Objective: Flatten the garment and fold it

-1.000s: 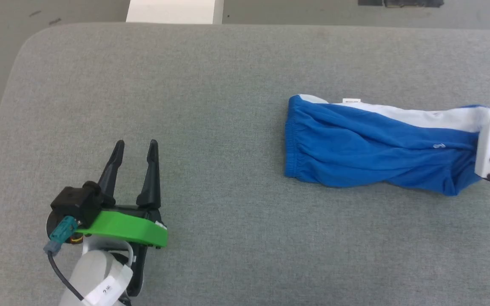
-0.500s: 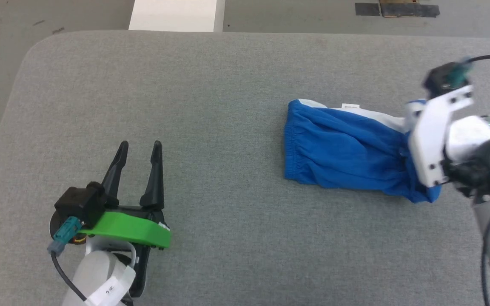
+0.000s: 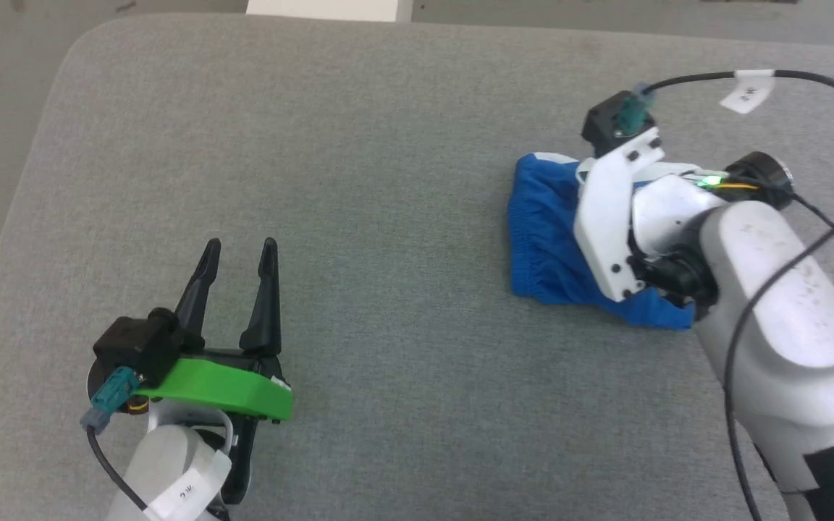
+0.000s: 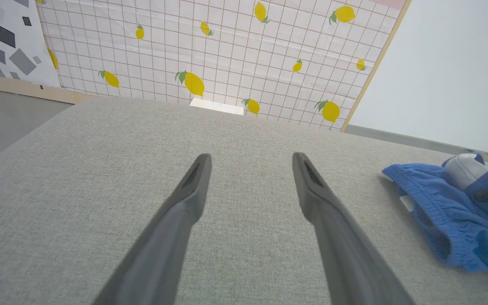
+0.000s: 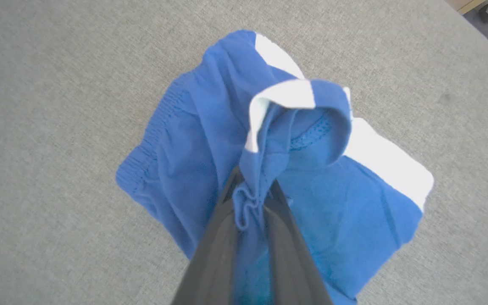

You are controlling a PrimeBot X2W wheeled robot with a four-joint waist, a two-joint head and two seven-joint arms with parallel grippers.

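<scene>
Garment [image 5: 176, 161] fold pinched tight in right claw [image 5: 254, 188]; left claw [image 3: 239, 246] gapes wide.

Blue garment [image 5: 193, 140] with white panels, half-folded on grey surface, one end lifted

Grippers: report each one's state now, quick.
Left gripper: open, holding nothing.
Right gripper: shut on a bunched edge of the garment.

Grey fabric table [image 3: 388, 145] before lemon-patterned wall [image 4: 227, 51].
</scene>
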